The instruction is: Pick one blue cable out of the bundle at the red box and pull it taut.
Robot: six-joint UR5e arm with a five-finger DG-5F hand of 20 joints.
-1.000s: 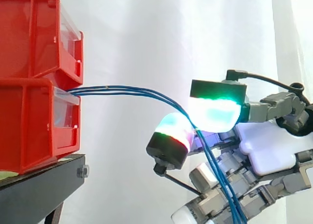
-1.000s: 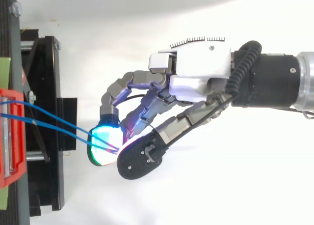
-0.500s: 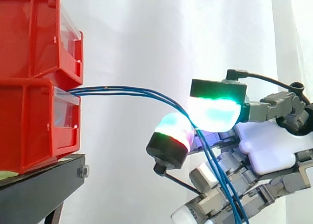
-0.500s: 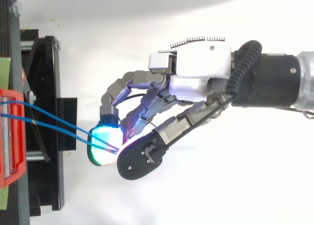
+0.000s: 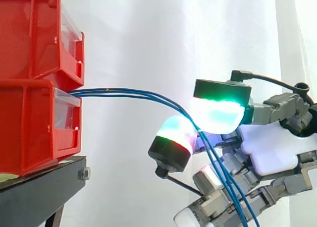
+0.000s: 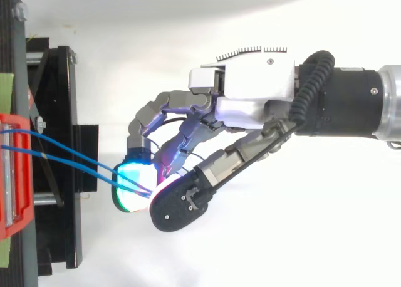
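Observation:
Several thin blue cables (image 5: 133, 93) come out between the two stacked red bins (image 5: 29, 123) on the left and arc rightward. In the side view they pass between two glowing fingertip pads (image 5: 218, 113) of my hand (image 5: 272, 147) and hang down past its lower fingers. From above, two blue strands (image 6: 69, 165) run from the red bin's edge (image 6: 12, 174) and meet at the cyan-green pad (image 6: 131, 183), where the fingers of my hand (image 6: 257, 93) curl in and pinch them. How many strands lie inside the pinch is hidden by the pads. The cables sag in a curve.
The bins stand on a black stand (image 5: 39, 187) at the left, whose frame (image 6: 62, 143) lies just left of my fingertips. A white curtain hangs behind. The arm comes in from the right.
The hand has barely shifted. Below the pinch, the hanging blue strands have spread and one has swung out to the right.

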